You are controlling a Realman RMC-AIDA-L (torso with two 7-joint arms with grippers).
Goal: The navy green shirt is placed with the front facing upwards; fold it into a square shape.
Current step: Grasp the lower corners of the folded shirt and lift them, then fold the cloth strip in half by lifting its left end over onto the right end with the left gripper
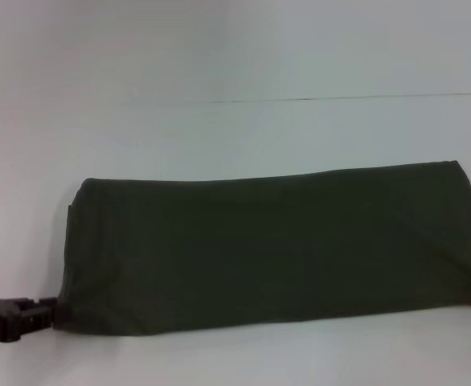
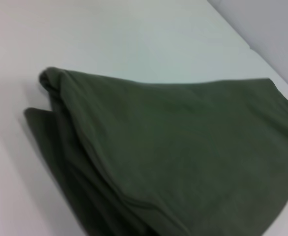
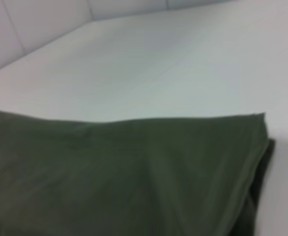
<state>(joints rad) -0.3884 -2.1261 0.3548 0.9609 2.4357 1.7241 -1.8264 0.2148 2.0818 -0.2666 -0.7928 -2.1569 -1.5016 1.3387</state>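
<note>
The navy green shirt (image 1: 276, 245) lies on the white table, folded into a long flat band that runs from left to right, plain side up; no print or collar shows. My left gripper (image 1: 47, 309) is low at the front left, its tip right at the band's front left corner. The left wrist view shows that end of the shirt (image 2: 183, 152) with stacked folded layers. The right wrist view shows the other end (image 3: 124, 172) with a folded edge. My right gripper is out of view.
The white table (image 1: 235, 137) stretches beyond the shirt to a seam line at the back. A strip of bare table (image 1: 300, 354) lies in front of the shirt. Pale wall panels (image 3: 36, 19) border the table's far side.
</note>
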